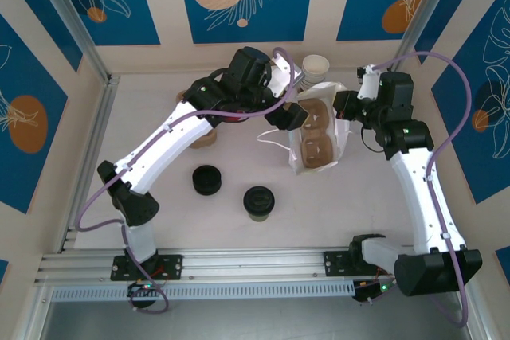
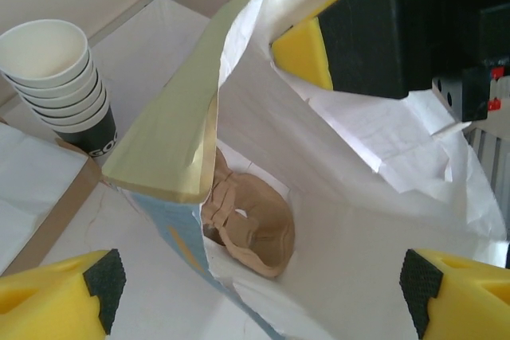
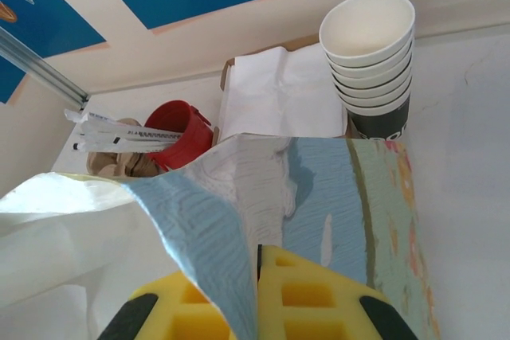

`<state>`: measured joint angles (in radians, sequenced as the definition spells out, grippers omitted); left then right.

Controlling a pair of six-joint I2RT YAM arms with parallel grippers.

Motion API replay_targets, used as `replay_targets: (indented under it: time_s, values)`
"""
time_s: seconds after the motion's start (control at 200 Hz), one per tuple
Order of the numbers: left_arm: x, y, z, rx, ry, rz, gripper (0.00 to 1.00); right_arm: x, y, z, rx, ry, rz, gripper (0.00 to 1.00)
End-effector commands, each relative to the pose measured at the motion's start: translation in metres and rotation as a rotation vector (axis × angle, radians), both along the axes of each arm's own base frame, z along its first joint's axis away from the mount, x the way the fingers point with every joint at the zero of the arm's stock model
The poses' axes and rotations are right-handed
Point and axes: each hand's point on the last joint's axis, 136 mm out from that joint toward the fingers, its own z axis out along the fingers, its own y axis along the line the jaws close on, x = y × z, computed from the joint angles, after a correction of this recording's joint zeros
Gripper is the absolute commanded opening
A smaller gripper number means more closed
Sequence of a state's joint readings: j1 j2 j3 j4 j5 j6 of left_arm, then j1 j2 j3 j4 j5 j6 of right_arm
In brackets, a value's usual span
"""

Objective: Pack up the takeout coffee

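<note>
Takeout coffee (image 1: 258, 201) stands upright on the table (image 1: 319, 212), lid on, well apart from the white paper bag (image 1: 339, 129), off that bag's near left corner. We hold the bag's far right rim pinched in our right gripper (image 3: 259, 292), its pads closed on the paper, while our left gripper (image 2: 255, 292) hovers at the bag's open mouth with its fingers spread wide. Inside the bag we see a brown cardboard carrier (image 2: 247, 220); just beyond the bag stands a stack of cream cups (image 1: 315, 67), and left of the bag, near the coffee, a low stack of black lids (image 1: 209, 180).
</note>
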<state>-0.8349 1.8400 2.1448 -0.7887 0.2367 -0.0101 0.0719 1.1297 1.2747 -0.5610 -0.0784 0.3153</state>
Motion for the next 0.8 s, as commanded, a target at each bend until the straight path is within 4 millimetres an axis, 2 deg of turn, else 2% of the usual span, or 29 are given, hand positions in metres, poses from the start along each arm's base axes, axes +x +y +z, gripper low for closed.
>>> replay_targets:
  time_s: [0.0, 0.195, 0.415, 0.56, 0.79]
  values:
    - [-0.008, 0.003, 0.026, -0.076, -0.015, -0.012, 0.88, 0.001, 0.001, 0.014, 0.035, -0.048, -0.016, 0.0]
    - [-0.015, -0.008, 0.036, -0.109, -0.01, -0.003, 0.85, 0.002, -0.01, 0.0, 0.124, 0.116, -0.159, 0.0]
    - [-0.026, -0.041, 0.024, -0.129, 0.096, -0.029, 0.76, 0.002, -0.015, -0.015, 0.256, 0.264, -0.295, 0.0]
    - [-0.027, -0.065, 0.006, -0.126, 0.159, -0.036, 0.7, 0.002, -0.025, -0.03, 0.264, 0.316, -0.377, 0.0]
    - [0.002, -0.084, -0.048, -0.019, 0.21, 0.122, 0.61, 0.002, -0.037, -0.053, 0.304, 0.376, -0.422, 0.0]
